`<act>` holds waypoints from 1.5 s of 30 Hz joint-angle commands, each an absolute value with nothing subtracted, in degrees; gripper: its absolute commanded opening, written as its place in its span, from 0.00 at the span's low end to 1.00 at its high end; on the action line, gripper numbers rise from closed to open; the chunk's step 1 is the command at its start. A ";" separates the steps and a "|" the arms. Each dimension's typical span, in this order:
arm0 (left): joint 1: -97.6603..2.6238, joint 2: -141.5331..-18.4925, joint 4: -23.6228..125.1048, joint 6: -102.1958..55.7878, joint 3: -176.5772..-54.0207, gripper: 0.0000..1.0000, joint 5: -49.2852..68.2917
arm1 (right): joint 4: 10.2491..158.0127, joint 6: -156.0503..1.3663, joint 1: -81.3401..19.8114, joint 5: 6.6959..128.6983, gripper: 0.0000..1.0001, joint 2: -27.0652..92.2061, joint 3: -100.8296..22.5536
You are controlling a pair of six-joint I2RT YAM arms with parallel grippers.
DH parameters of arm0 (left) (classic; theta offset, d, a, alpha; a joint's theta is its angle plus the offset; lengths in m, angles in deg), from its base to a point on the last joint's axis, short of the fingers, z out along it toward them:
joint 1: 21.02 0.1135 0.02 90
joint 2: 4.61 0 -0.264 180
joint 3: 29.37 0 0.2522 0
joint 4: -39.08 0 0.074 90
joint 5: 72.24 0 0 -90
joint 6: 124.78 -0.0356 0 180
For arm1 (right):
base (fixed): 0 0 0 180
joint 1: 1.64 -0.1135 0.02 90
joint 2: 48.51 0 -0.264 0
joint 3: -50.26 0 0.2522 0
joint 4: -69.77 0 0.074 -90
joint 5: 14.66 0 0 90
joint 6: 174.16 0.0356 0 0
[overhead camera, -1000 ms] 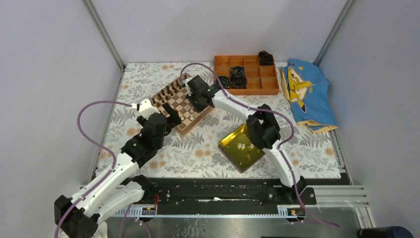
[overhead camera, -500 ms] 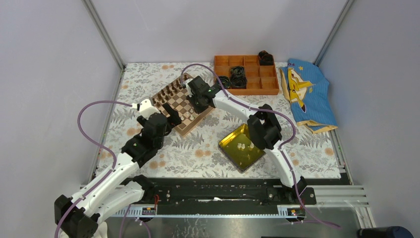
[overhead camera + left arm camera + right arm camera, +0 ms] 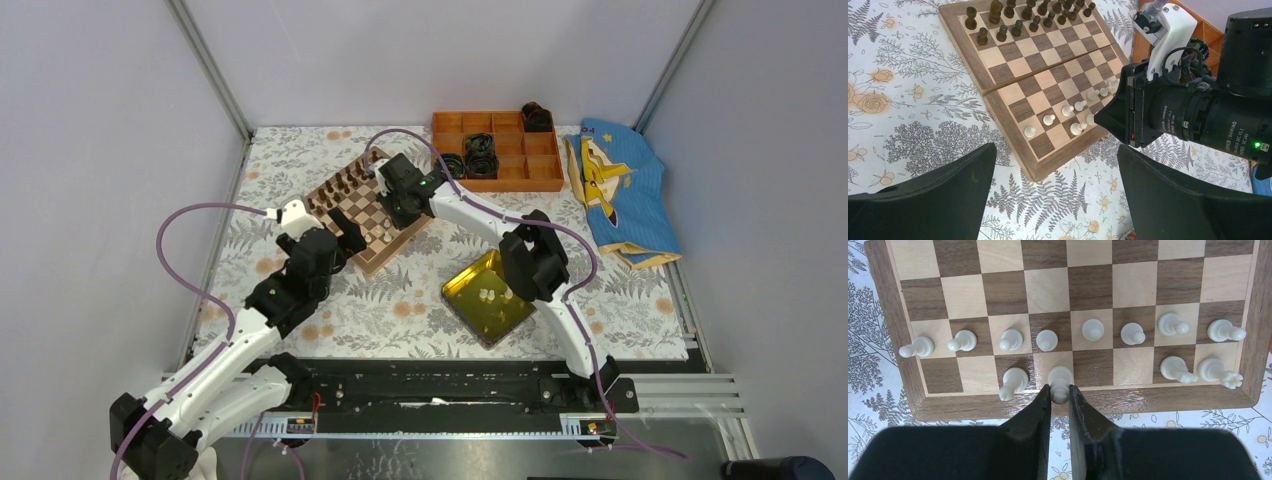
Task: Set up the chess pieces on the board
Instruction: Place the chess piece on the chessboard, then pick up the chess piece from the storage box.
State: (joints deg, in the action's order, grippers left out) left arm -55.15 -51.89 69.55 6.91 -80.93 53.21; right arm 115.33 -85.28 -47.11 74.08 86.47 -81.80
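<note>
The board point(image 3: 1168, 280) fills the right wrist view. A row of cream-white pawns point(image 3: 1092, 329) stands on its second rank. My right gripper point(image 3: 1059, 392) is shut on a white chess piece point(image 3: 1060, 377) that stands on a light square of the nearest rank. One white piece point(image 3: 1014, 381) stands beside it and two more point(image 3: 1175, 368) near the right corner. From above, the right gripper point(image 3: 400, 205) is over the board point(image 3: 365, 210). My left gripper point(image 3: 1056, 165) hangs open and holds nothing, just off the board's near corner point(image 3: 1038, 170). Dark pieces point(image 3: 1018, 25) line the far side.
A glossy yellow tray point(image 3: 470, 285) lies right of the board, with a few white pieces point(image 3: 487, 294) in it. An orange compartment box point(image 3: 497, 150) holding black items stands at the back. A blue cloth point(image 3: 620, 190) lies at the back right. The flower-print cover point(image 3: 400, 310) spreads over the table.
The right arm has shifted very slightly over the board with its grip unchanged. The left arm has stayed where it was.
</note>
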 commanded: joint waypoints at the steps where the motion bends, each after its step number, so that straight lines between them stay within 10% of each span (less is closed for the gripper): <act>1: -55.56 -51.28 68.49 6.88 -81.79 0.99 54.77 | 117.45 -85.90 -48.21 71.95 0.23 83.50 -81.40; 45: -55.56 -51.69 68.24 6.70 -82.02 0.99 54.51 | 110.33 -86.95 -48.54 74.93 0.62 64.27 -64.15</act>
